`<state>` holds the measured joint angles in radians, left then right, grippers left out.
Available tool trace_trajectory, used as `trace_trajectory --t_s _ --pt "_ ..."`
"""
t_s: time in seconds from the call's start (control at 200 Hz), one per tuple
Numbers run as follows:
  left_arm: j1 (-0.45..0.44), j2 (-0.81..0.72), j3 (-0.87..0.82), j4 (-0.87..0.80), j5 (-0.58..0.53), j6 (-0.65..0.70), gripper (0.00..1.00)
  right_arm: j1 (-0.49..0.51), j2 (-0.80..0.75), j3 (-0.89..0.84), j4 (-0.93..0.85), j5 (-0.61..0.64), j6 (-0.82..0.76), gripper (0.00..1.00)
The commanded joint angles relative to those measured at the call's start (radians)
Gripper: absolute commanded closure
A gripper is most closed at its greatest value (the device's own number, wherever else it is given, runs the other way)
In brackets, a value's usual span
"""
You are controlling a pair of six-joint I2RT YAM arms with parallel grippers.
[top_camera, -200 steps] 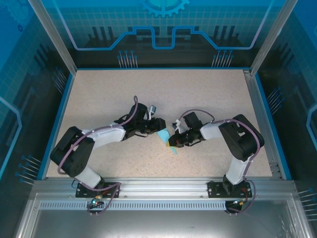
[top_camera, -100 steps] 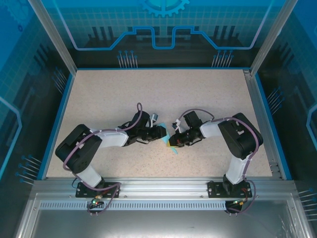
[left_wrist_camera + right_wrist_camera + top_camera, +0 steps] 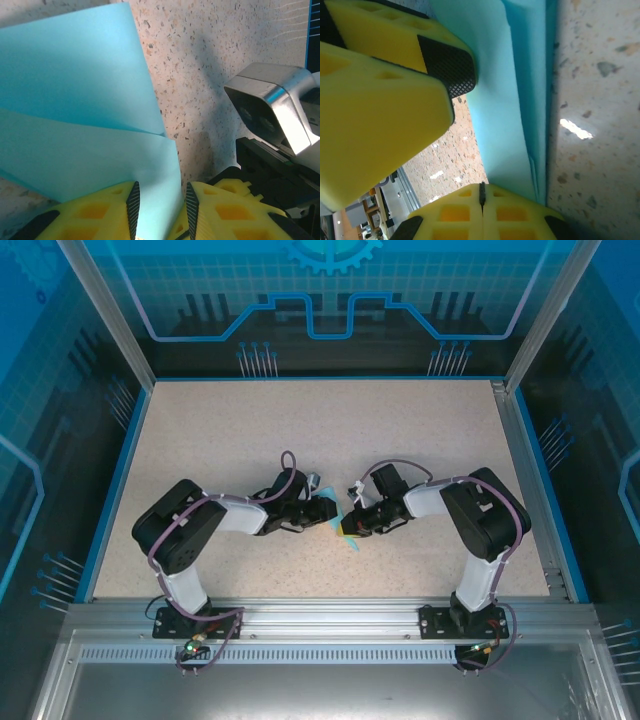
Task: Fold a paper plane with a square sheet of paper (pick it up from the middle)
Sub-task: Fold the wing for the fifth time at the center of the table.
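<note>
- Left gripper: jaws stand narrowly apart at the bottom of its wrist view, with a layer of the square sheet of paper showing across the gap.
- Right gripper: jaws pressed together with no gap. The folded paper runs down to its tips at lower centre, but whether they pinch it cannot be told.
- Overhead, the paper lies on the table between both grippers, just below centre.

So the paper is plain light cyan. Yellow fingers with black crosshatch pads, and the table is beige with dark speckles.
</note>
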<state>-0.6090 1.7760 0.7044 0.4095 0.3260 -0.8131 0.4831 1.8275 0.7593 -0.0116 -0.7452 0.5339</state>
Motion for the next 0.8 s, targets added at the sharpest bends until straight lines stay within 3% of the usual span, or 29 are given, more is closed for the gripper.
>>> trace_trajectory --t_s 0.0,0.795 --pt "0.001 0.028 0.031 0.018 -0.056 0.005 0.67 -0.018 0.053 -0.037 -0.145 0.096 -0.029 0.96" --pt "0.213 0.031 0.021 -0.088 -0.013 0.081 0.68 -0.029 0.045 -0.044 -0.172 0.096 -0.062 0.98"
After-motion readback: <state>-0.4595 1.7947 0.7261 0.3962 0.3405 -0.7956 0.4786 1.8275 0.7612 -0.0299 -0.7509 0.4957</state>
